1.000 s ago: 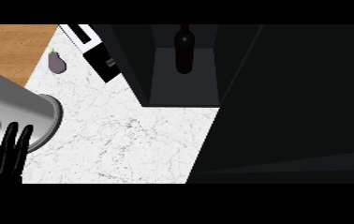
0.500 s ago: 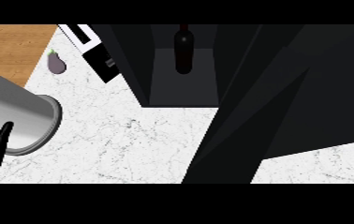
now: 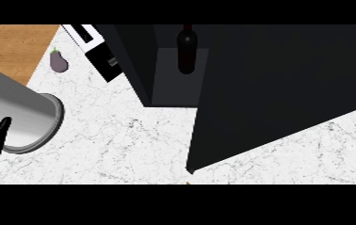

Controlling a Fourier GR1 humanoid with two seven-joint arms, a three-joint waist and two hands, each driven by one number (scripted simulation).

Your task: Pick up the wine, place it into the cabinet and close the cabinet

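The dark wine bottle (image 3: 186, 50) stands upright inside the black cabinet (image 3: 132, 54), on its grey shelf at the top middle of the head view. The cabinet's door (image 3: 278, 92) is a big dark panel slanting across the right half, partly swung over the opening, with its lower corner near the counter's front. Nothing touches the bottle. At the left edge, only a straight black finger of my left hand (image 3: 4, 129) shows, in front of a grey metal cylinder. My right hand is out of sight.
A purple eggplant (image 3: 58, 61) lies on the white marble counter (image 3: 125, 144) at the upper left, next to a wooden surface (image 3: 21, 45). A black and white object (image 3: 97, 45) sits against the cabinet's left side.
The cabinet door has swung leftward, now covering most of the right side. My left hand has slid toward the left edge until only a finger shows. The bottle has stayed put.
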